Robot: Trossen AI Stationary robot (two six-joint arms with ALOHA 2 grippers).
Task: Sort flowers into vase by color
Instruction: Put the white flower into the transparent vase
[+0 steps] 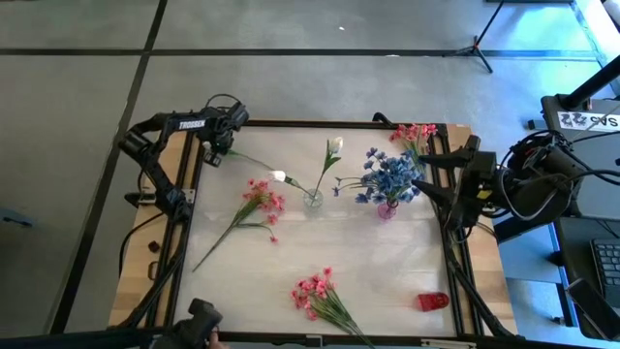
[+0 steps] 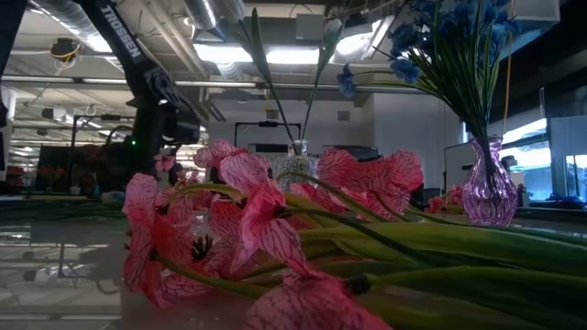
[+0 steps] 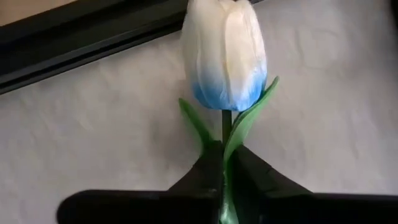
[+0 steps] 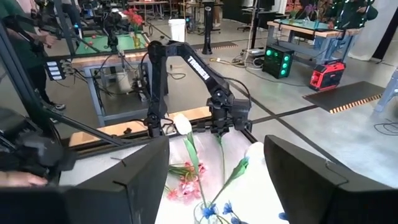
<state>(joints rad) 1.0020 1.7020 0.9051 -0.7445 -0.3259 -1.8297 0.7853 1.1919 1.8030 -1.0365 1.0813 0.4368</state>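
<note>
High view, left claw (image 1: 215,155): at the far left corner of the surface (image 1: 387,262), pressed onto the stem of a white bud flower (image 1: 278,176) just below the bud; the stem runs from the claw toward the middle, with the bud at the claw.
High view, clear vase: mid-surface, holding two white buds (image 1: 334,145) on green stems.
High view, pink vase (image 1: 387,208): right of the clear vase, holding the blue blooms (image 1: 389,176).
High view, pink sprigs: one (image 1: 263,202) lies left of the clear vase, one (image 1: 315,291) near the front edge, one (image 1: 414,133) at the far right corner.
High view, right claw (image 1: 424,186): at the right edge, just beside the blue blooms.
Low view: pink blooms (image 2: 266,229) lie close in front; both vases stand behind, and the left arm (image 2: 151,101) comes down at the far left.
Left wrist view: the fingers (image 3: 199,180) pinch the green stem just below the white bud (image 3: 225,53), which has a blue base.
Right wrist view: right claw fingers (image 4: 130,180) spread wide, nothing between them; the left arm across the surface holds its stem (image 4: 221,149).
</note>
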